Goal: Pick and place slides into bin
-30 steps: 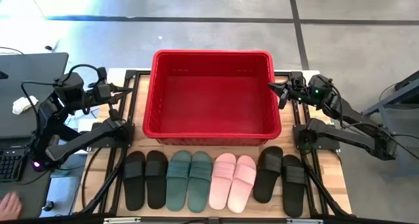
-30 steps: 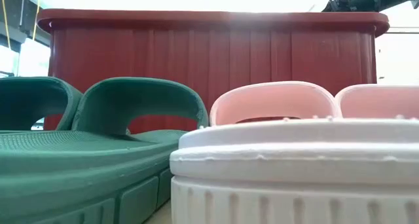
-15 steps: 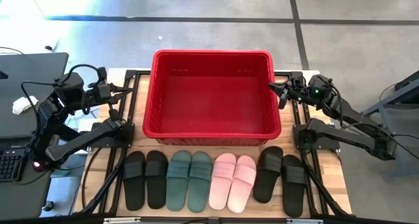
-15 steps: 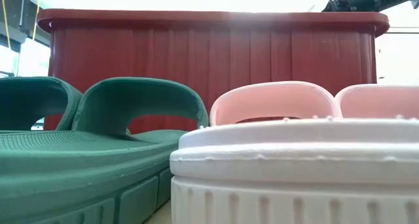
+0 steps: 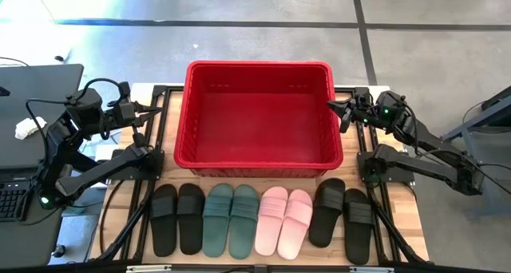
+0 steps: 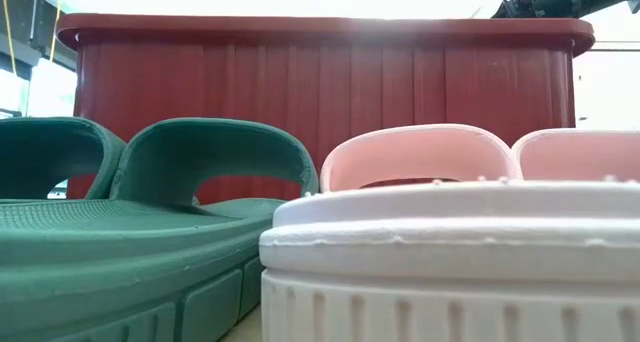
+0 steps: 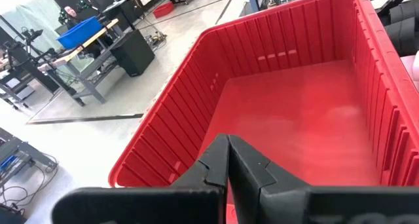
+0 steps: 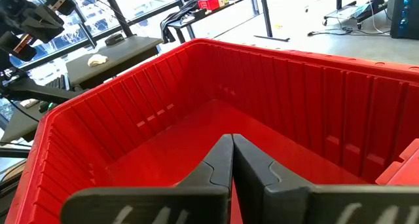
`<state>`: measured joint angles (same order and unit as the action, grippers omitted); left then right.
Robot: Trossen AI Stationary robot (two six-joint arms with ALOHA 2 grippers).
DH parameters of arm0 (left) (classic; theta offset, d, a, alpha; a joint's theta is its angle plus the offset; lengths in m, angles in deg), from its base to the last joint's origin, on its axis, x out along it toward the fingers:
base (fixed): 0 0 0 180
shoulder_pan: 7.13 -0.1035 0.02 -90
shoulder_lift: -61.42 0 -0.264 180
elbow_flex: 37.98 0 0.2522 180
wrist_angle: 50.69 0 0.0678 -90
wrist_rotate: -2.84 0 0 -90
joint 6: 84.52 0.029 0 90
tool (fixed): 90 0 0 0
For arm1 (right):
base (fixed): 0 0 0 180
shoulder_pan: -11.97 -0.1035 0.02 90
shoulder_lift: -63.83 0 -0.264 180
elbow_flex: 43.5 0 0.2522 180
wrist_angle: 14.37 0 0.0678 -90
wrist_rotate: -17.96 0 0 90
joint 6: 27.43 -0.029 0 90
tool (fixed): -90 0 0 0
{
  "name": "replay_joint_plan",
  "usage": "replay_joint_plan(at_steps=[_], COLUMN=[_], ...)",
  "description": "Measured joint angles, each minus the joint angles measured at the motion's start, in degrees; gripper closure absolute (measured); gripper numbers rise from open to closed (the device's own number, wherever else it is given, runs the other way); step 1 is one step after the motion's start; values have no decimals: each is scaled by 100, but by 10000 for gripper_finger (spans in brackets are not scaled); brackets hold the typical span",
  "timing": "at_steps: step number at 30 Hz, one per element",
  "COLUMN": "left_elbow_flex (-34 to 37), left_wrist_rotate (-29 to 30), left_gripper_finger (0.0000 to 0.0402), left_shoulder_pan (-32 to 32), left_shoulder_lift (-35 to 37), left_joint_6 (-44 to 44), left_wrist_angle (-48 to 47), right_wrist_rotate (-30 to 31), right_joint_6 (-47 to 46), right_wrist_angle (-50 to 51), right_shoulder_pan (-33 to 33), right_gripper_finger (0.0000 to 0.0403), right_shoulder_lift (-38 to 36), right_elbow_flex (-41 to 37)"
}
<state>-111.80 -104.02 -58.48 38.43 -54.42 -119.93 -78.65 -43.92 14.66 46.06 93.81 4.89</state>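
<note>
Wooden table (image 5: pixel 407 225) (slatted) on grey concrete floor (image 5: pixel 239 41) holds bin (image 5: pixel 259 67).

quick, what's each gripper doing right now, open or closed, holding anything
Left gripper: closed, empty, beside the bin's left wall.
Right gripper: closed, empty, at the bin's right rim.

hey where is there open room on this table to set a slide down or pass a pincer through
The red bin is bare inside, the biggest free patch. A thin wood strip shows between its front wall and the slides. The row itself is crowded: eight slides side by side, pairs touching. The left pincer and right pincer, both shut, flank the bin's sides, narrowing those gaps.
</note>
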Motion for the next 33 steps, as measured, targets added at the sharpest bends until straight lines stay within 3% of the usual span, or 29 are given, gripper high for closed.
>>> replay_joint_plan(at_steps=[33], left_elbow_flex=[0], left_wrist_rotate=[-4], left_gripper_finger=[401], left_shoulder_pan=[0], left_shoulder_lift=[0], left_joint_6=[284], left_wrist_angle=[13], right_wrist_rotate=[2], right_joint_6=[2], right_wrist_angle=[0], right_shoulder_pan=[0], right_gripper_finger=[403], right_shoulder_lift=[0], right_elbow_flex=[0])
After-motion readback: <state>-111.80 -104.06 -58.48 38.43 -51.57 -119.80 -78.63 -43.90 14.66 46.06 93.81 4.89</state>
